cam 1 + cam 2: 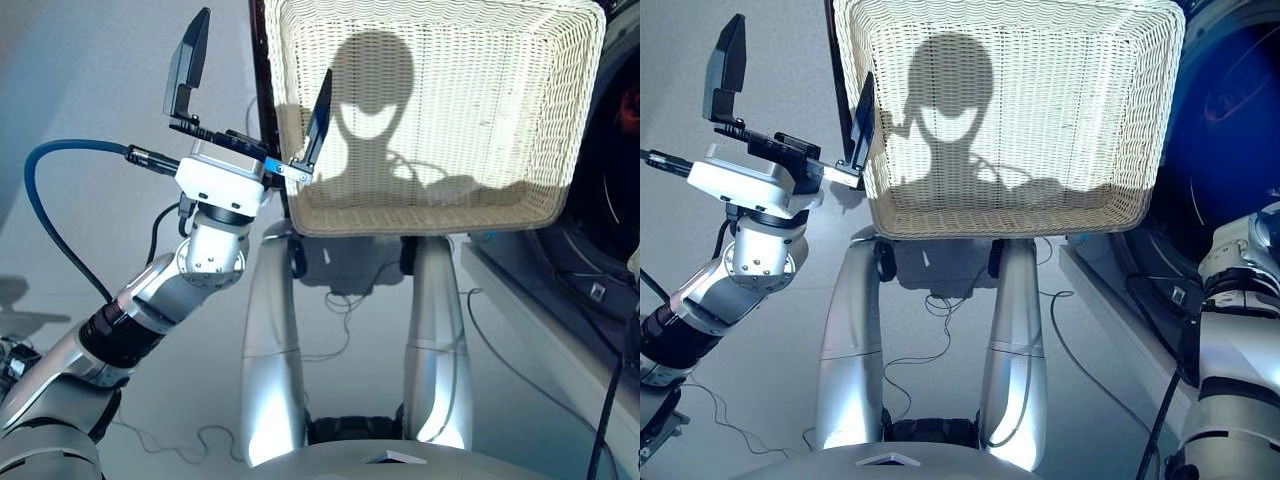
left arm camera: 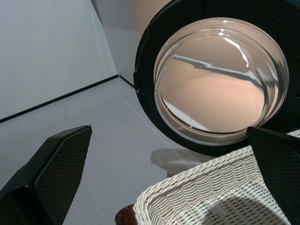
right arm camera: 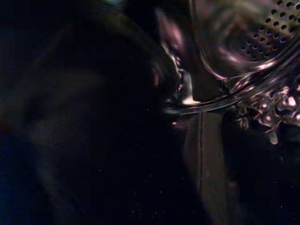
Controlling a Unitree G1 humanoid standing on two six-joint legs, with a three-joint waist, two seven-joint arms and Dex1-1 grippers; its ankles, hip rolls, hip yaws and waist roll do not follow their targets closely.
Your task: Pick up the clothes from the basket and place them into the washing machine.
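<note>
The basket point(image 1: 440, 205) of cream wicker fills the upper middle of the head views, and its inside shows only bare weave and a shadow. My left gripper point(image 1: 266, 42) is open at the basket's near left corner, one finger point(image 1: 318, 120) against the rim and the other out over the floor; nothing is between them. The washing machine point(image 1: 600, 210) stands at the right; in its opening there is a dark blue patch point(image 1: 1230, 140) with a small coral-red spot, too dim to tell as clothes. My right arm point(image 1: 1240, 300) reaches towards it. The right wrist view shows the perforated drum point(image 3: 276, 28) and darkness.
The machine's round glass door point(image 2: 220, 79) stands swung open beyond the basket's far side. A blue cable point(image 1: 45, 200) loops off my left wrist. Thin cords point(image 1: 340, 310) lie on the grey floor below the basket.
</note>
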